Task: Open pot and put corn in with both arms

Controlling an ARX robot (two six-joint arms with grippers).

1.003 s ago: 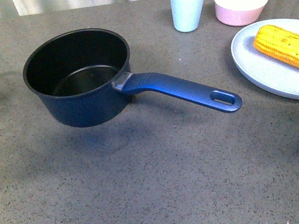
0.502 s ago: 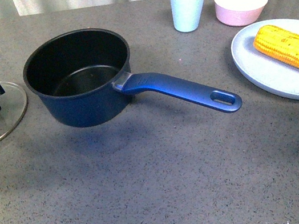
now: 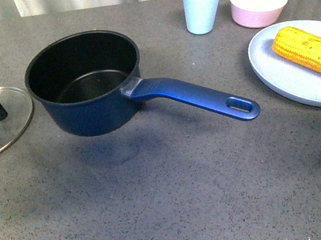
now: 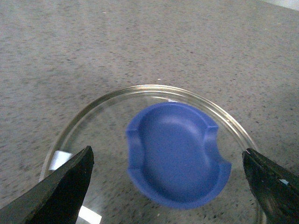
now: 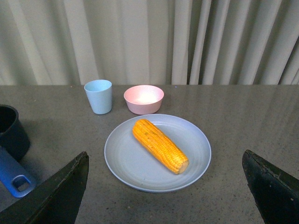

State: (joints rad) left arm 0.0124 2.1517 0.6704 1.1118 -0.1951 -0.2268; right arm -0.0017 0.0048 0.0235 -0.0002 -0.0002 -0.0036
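Right wrist view puts the right gripper [image 5: 164,156] above the table [image 5: 243,126], its two fingers [image 5: 56,191] spread wide with nothing between them. The corn [image 5: 161,145] lies ahead of it and lower, on a pale plate [image 5: 121,163], with its long axis slanted across the line between the fingers, so a turn of the wrist looks needed before closing. This arm is plainly the nearer one.

The left gripper [image 4: 167,153] is also wide open and empty. It hangs over the glass lid [image 4: 154,88], which lies flat on the table with its blue knob [image 4: 175,154] between the fingers and untouched.

From the front, the pot [image 3: 85,83] stands uncovered just right of the lid, and its handle [image 3: 193,95] reaches toward the plate. Bare table separates the handle's end from the plate's rim. A cup [image 3: 201,7] and a pink bowl [image 3: 258,4] stand behind the plate, so the open path for carrying runs over the handle to the pot's mouth.
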